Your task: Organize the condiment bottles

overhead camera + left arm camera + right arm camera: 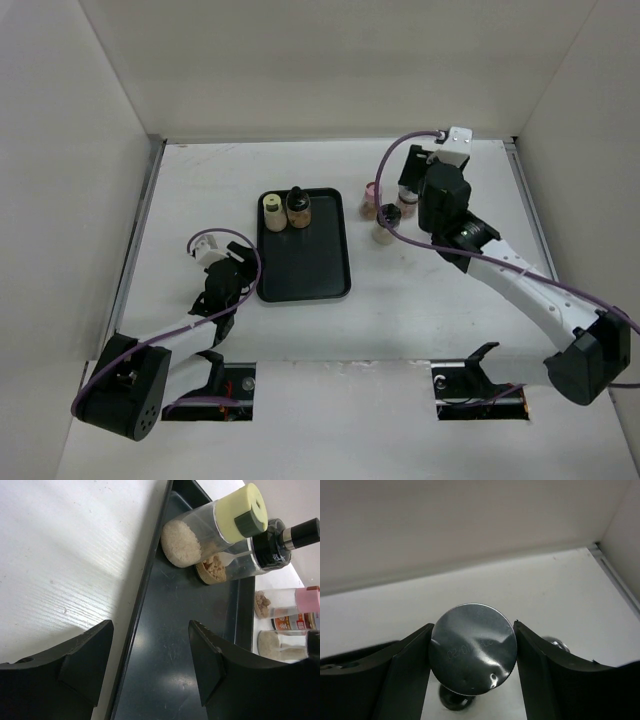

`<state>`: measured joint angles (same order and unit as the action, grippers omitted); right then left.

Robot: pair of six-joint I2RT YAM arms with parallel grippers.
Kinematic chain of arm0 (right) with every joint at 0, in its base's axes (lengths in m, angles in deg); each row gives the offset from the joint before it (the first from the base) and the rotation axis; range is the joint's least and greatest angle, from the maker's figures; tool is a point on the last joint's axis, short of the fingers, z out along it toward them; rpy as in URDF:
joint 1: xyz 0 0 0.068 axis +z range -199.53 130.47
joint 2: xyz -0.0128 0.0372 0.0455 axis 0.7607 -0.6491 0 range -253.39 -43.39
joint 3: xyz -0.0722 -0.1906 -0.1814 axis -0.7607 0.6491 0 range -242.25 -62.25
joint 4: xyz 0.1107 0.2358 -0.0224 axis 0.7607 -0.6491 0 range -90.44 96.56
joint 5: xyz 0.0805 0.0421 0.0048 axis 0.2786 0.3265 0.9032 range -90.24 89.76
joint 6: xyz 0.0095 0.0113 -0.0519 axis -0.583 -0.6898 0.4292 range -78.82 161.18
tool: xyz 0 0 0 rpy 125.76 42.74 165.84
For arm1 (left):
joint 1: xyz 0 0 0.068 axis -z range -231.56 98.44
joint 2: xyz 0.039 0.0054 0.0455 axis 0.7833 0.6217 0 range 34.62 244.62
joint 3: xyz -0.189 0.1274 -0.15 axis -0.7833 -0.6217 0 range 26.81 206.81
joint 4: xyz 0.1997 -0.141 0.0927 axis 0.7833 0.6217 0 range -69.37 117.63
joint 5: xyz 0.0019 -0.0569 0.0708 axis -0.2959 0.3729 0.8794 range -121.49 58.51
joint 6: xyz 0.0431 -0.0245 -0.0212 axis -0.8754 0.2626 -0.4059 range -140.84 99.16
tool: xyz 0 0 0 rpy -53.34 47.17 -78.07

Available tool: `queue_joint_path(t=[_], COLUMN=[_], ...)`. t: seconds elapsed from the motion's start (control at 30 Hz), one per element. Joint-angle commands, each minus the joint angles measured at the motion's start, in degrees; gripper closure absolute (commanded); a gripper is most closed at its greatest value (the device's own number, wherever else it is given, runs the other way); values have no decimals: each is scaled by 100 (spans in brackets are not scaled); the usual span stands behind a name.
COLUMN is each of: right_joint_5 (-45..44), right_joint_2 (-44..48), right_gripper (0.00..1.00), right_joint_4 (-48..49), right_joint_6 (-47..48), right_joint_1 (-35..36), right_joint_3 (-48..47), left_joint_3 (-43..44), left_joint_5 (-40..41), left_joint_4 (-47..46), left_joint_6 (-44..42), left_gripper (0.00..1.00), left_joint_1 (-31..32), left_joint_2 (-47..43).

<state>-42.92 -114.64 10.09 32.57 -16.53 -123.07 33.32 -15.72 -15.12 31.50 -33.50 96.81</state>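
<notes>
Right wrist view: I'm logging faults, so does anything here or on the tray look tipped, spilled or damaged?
Nothing is tipped or spilled; the cream-capped bottle and black-capped bottle stand upright on the tray. The silver-topped bottle between the right gripper's fingers has a shiny top with no clear damage.

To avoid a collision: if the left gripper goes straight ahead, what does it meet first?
Probably the cream-capped jar standing on the black tray, whose left rim runs between the open fingers of the left gripper; depth is unclear.

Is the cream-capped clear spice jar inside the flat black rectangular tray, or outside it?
Inside. The cream-capped jar stands upright on the black tray, beside a black-capped jar.
</notes>
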Motion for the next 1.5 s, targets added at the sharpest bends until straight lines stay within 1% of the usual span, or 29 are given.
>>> queue_joint_path(t=[0.0, 0.13, 0.33, 0.43, 0.57, 0.83, 1.1, 1.13, 1.23, 1.33, 1.47], right_joint_5=[144, 601, 1156, 1060, 989, 1042, 902, 893, 963, 972, 1042], right_joint_2=[-178, -1021, -2647, -3411, -3975, -4310, -4398, -4389, -4407, -4258, -3899], right_gripper=[51, 51, 52, 52, 52, 50, 45, 41, 24, 15, 11], right_joint_4=[1281, 1369, 1361, 1308, 1369, 1387, 1537, 1545, 1484, 1484, 1414], right_joint_6=[517, 377, -27, -10, -54, -475, -678, -678, -669, -660, -634], right_joint_1=[360, 800, 1117, 1222, 1293, 1267, 1152, 1152, 1135, 1152, 1152], right_joint_3=[-632, -1185, -2179, -2645, -2839, -2655, -2532, -2523, -2601, -2523, -2418], left_joint_3=[150, 123, 27, 18, 70, 79, 88, 105, 106, 106, 88], left_joint_5=[-91, -4, 66, 32, 58, 14, 75, 93, 32, 75, 23], left_joint_4=[-363, -336, -301, -249, -240, -284, -292, -292, -292, -292, -292], left_joint_6=[49, -4, -22, -13, -31, -4, -57, -57, -39, -66, -39], left_gripper=[40, 40, 40, 41, 41, 41, 40, 40, 40, 40, 40], left_joint_1=[-44, -53, -124, -132, -97, -115, -54, -36, -79, -45, -97], left_joint_2=[-58, -181, -463, -480, -375, -313, -331, -313, -269, -322, -339])
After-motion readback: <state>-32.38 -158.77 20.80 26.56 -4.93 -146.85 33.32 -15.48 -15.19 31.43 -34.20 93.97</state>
